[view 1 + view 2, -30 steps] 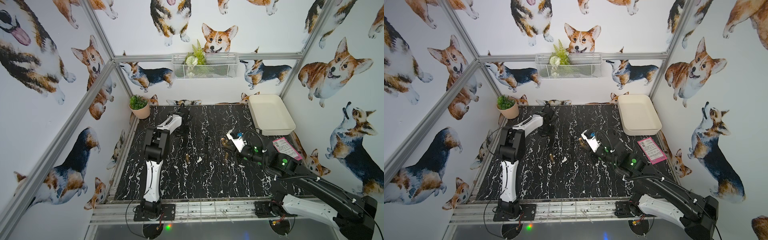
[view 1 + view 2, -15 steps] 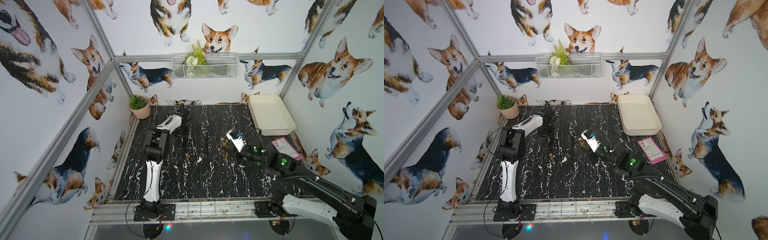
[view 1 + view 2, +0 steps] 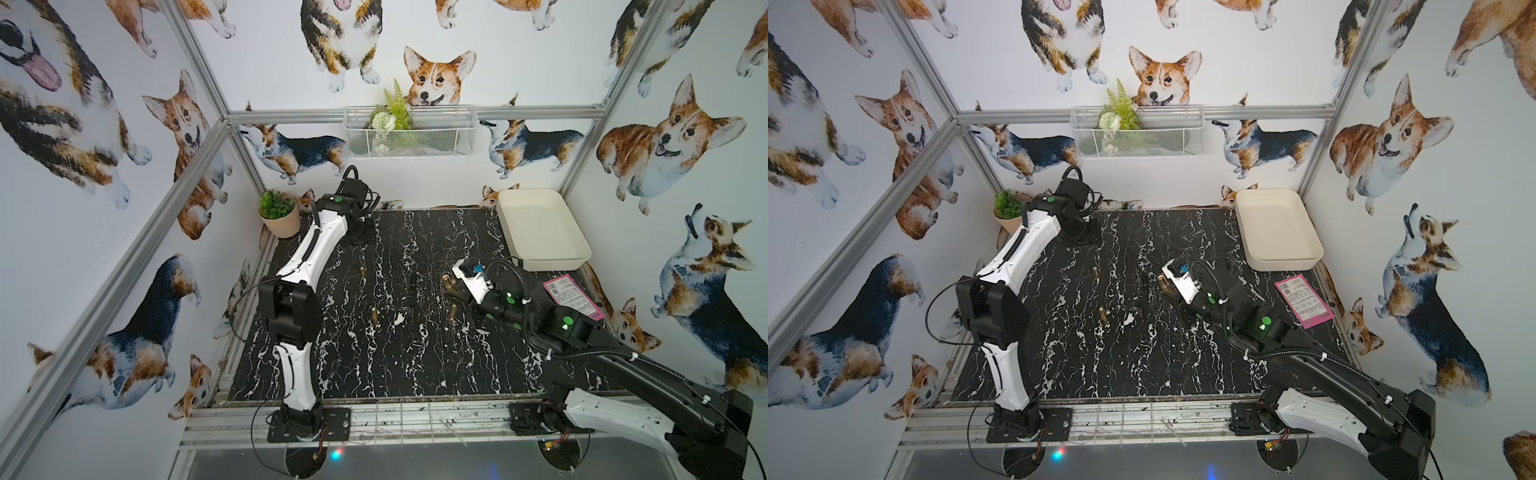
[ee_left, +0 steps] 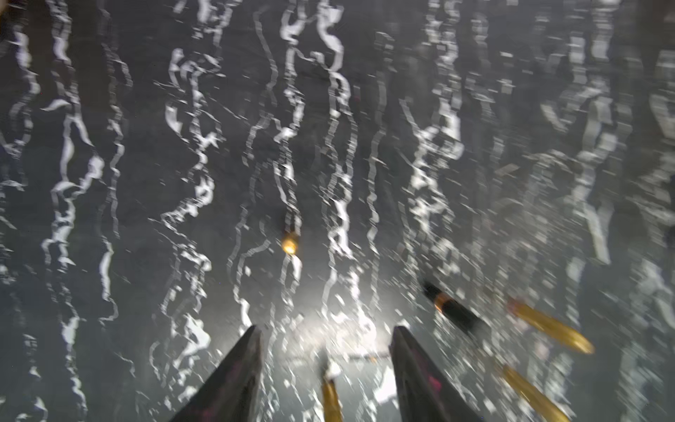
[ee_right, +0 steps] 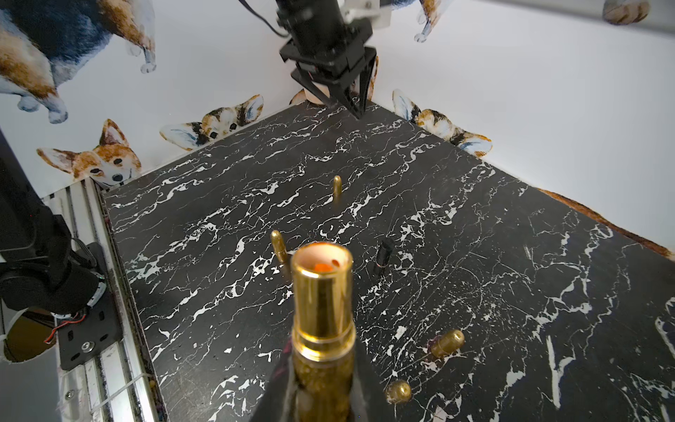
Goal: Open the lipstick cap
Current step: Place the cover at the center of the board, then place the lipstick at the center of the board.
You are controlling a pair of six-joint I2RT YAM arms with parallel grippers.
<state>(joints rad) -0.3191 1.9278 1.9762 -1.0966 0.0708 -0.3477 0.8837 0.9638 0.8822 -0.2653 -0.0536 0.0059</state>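
Your right tool (image 5: 319,387) is clamped on the gold lipstick tube (image 5: 323,303), right of centre over the worktop (image 3: 374,365). The tube's mouth is bare, so the opening looks done. Your left tool (image 4: 327,332) stands at the far left corner, jaws apart, gripping nothing I can see. Hold the right grip firm and the tube steady so it cannot slip. I cannot tell which of the loose gold caps (image 5: 447,341) belongs to it, so steer clear of them all.
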